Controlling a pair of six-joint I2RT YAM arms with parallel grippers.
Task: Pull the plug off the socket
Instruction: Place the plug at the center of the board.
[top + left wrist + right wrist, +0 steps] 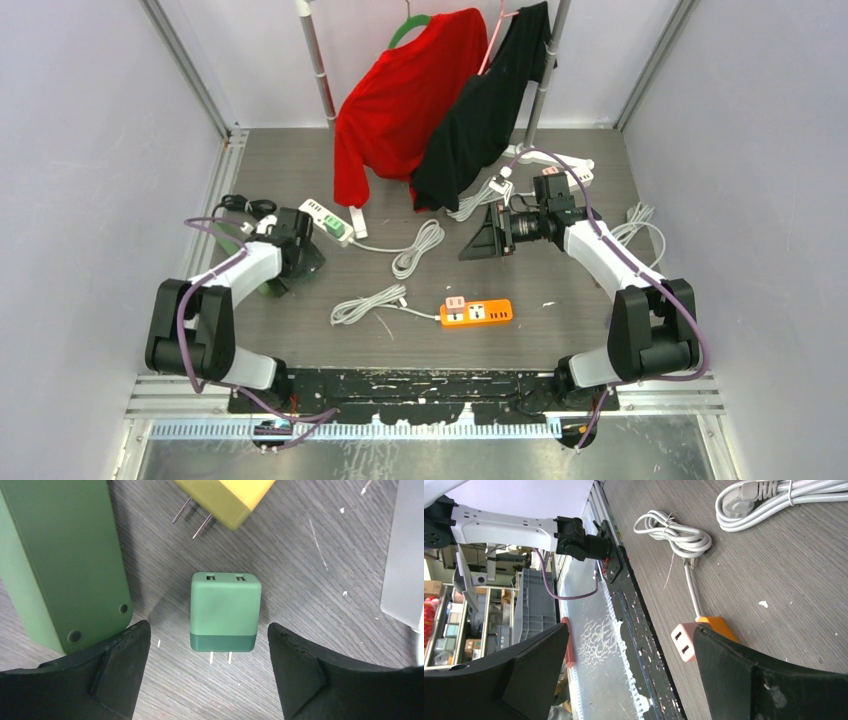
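The left gripper is held spread, a green plug lying untouched between its fingers, prongs bared, and a green strip seen to its left; the right gripper is likewise spread; a pink plug, seated in an orange strip, is seen past one fingertip.

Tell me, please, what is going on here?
The left arm hovers with open jaws either side of a green plug that lies loose on the table, prongs bare, beside a green strip. The right arm has its jaws open and empty. A pink plug sits in the orange strip, not yet pulled.
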